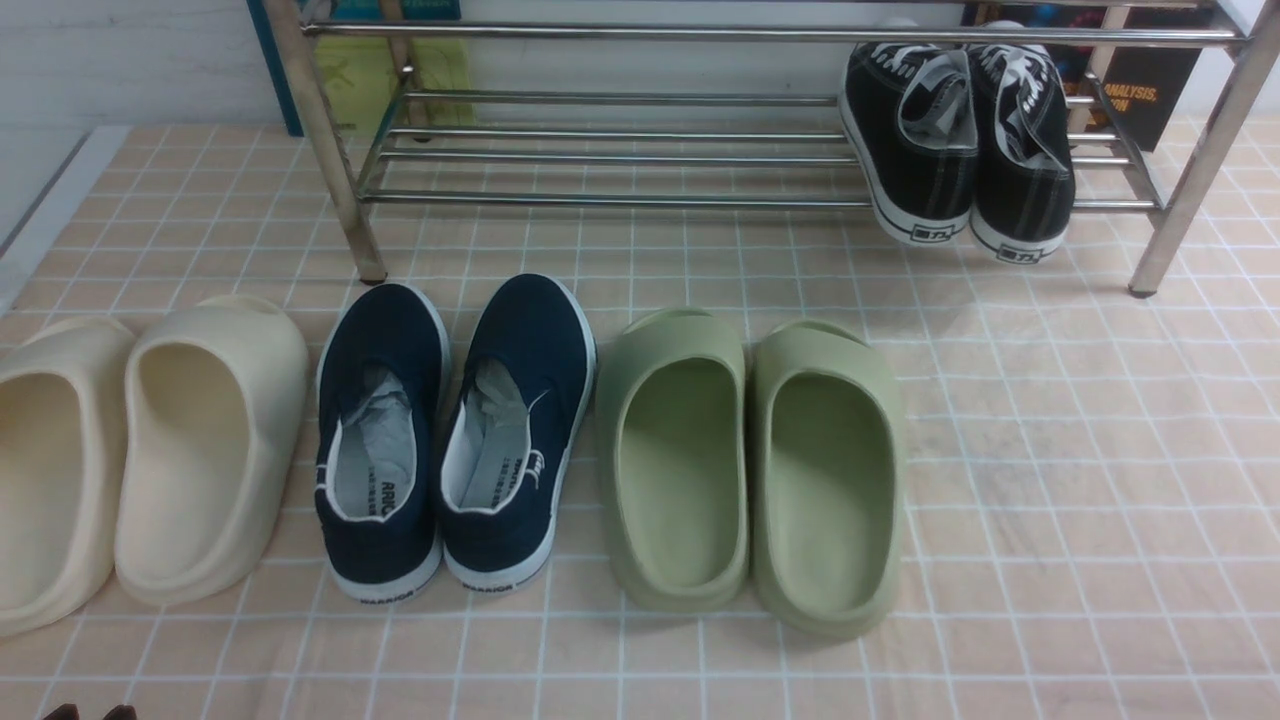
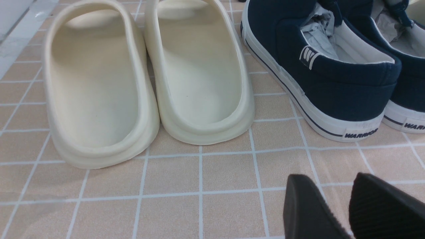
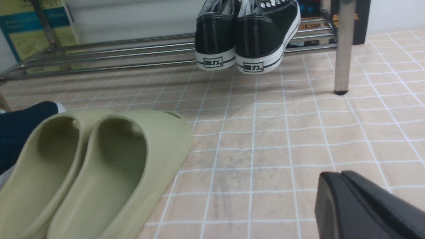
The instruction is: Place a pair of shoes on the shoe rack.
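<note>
Up on the rack's (image 1: 600,198) lower shelf, at its right end, sit the two sneakers (image 1: 955,150), side by side and touching. Their heels hang over the front bar, tilted down toward the floor (image 1: 1050,450), and their toes point at the back wall. White laces and white stitching show on the black canvas, and each white heel strip carries a small label. In the right wrist view the same sneakers (image 3: 245,36) rest just beside the rack's right front leg (image 3: 342,49).

Below the rack, a row of three other pairs stands on the tiled floor, heels toward the robot. Green slides (image 1: 750,460) lie nearest the sneakers, toward the middle of the floor. Navy slip-ons (image 1: 455,430), stuffed with paper, stand just left of them, in front of the rack's left front leg. Cream slides (image 1: 140,450) take the floor's left edge, the outer one cut off by the frame.

Neither gripper touches any shoe. The left gripper (image 2: 335,209) hovers low over bare tiles near the heel of a navy slip-on, its two dark fingers standing slightly apart with nothing between them. The right gripper (image 3: 365,209) hangs over empty tiles well apart from the green slides, its fingers pressed together and empty.

Behind the rack, books or boxes lean against the wall.
</note>
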Tool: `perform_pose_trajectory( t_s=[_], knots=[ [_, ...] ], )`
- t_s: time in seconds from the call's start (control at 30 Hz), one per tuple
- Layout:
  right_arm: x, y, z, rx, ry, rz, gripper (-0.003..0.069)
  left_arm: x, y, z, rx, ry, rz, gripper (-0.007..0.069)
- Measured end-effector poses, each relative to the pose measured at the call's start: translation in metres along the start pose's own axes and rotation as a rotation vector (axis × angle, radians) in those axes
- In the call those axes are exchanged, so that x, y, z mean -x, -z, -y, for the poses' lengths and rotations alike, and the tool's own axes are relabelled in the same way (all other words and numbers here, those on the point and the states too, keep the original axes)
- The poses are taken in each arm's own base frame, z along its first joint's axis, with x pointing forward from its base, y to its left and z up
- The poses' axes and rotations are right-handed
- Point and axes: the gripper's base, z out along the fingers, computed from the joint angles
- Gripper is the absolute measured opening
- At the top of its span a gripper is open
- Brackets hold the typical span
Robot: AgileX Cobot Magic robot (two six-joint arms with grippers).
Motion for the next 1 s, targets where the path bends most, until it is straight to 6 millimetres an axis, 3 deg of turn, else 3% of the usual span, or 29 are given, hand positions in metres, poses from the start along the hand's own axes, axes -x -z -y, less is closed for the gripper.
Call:
perform_pose_trajectory(
  t_s=[0.17, 0.5, 1.0],
  knots=[
    [0.0, 0.005, 0.005, -0.092, -0.1, 0.037, -0.0001, 0.0, 0.0, 0.0, 0.0, 0.0, 0.0, 0.0239],
    [-0.013, 0.006, 0.008, -0.133, 0.064, -0.106, -0.0002, 0.0, 0.0, 0.0, 0.0, 0.0, 0.0, 0.0239],
    [-0.019, 0.008, 0.007, -0.132, 0.065, -0.201, 0.0001, 0.0, 0.0, 0.0, 0.0, 0.0, 0.0, 0.0239]
  ],
)
